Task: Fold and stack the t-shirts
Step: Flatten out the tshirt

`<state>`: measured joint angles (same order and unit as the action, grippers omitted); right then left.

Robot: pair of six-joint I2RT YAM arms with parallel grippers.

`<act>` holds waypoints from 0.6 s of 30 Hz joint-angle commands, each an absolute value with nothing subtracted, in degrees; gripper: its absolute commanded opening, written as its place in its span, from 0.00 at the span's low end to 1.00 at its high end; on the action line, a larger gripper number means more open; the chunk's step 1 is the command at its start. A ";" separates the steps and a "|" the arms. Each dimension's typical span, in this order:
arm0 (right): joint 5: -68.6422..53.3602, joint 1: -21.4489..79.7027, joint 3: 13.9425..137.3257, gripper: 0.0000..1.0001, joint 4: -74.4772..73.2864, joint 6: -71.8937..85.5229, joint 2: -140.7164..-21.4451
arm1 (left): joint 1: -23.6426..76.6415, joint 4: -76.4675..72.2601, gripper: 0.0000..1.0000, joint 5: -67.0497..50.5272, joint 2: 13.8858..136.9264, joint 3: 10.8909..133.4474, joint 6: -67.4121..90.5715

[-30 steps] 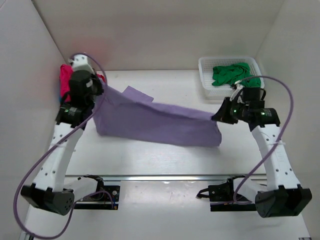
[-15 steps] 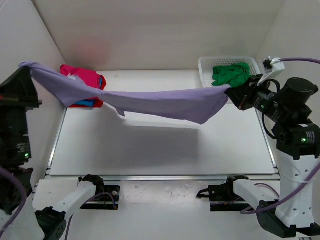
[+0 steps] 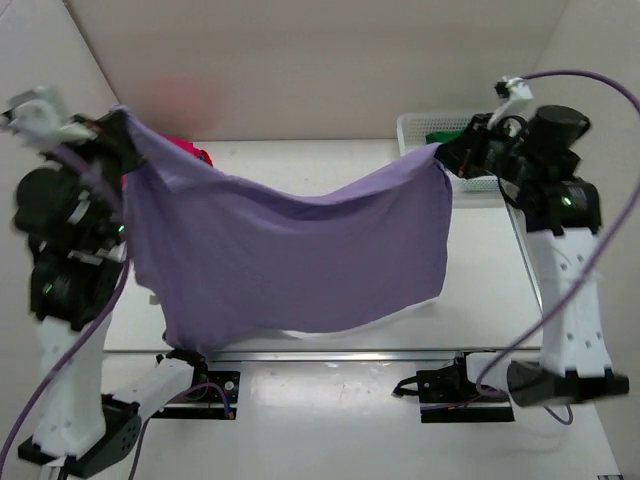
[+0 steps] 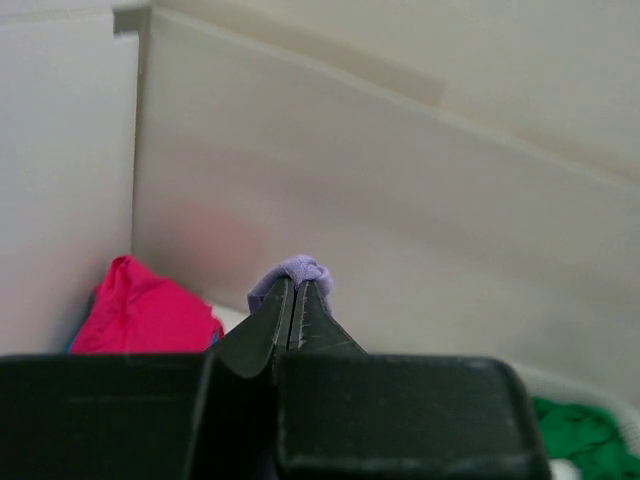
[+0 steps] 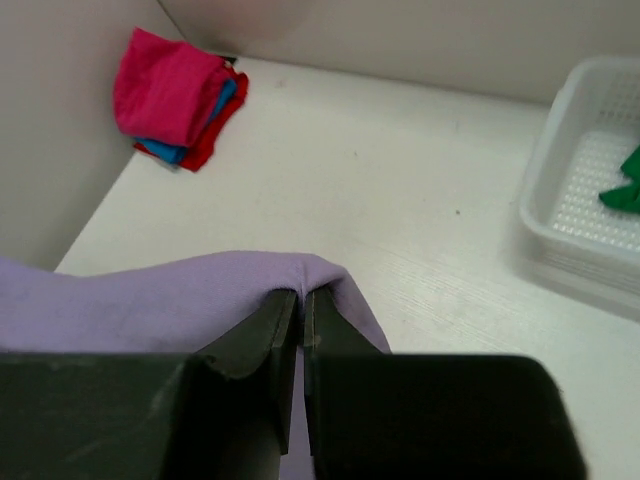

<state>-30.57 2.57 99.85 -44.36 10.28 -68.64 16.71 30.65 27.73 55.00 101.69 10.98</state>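
Observation:
The lilac purple t-shirt (image 3: 290, 260) hangs spread in the air between both arms, its lower edge near the table's front. My left gripper (image 3: 122, 122) is shut on its left top corner (image 4: 295, 271). My right gripper (image 3: 440, 152) is shut on its right top corner (image 5: 300, 272). A folded pile with the magenta pink shirt (image 5: 165, 85) on top and blue and red beneath lies at the far left corner; it also shows in the left wrist view (image 4: 140, 315). The green shirt (image 3: 450, 135) lies in the basket, mostly hidden by my right arm.
The white lattice basket (image 3: 415, 130) stands at the back right; its rim shows in the right wrist view (image 5: 560, 150). White walls close in the left, back and right sides. The table (image 5: 400, 180) is white.
Both arms have risen and lifted the purple shirt off the table. It was bunched low, then stretched as a band, and now hangs open as a wide sheet.

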 commanded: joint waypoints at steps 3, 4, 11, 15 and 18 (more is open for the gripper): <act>-31.38 2.89 97.46 0.00 -32.18 10.28 -79.25 | 10.72 23.30 0.00 20.12 64.58 95.02 11.25; -31.99 3.07 99.38 0.00 -30.78 9.94 -82.50 | 10.20 22.07 0.00 19.43 67.30 95.44 10.64; -36.99 2.21 134.33 0.00 -33.29 11.06 -110.85 | 4.66 25.12 0.00 12.31 88.55 116.51 7.92; -45.42 -2.17 151.44 0.00 -21.00 23.08 -120.86 | 0.02 25.26 0.00 6.72 97.22 135.68 8.67; -45.00 -3.25 144.96 0.00 -15.49 23.46 -114.72 | -2.98 24.08 0.00 4.75 94.84 137.89 9.67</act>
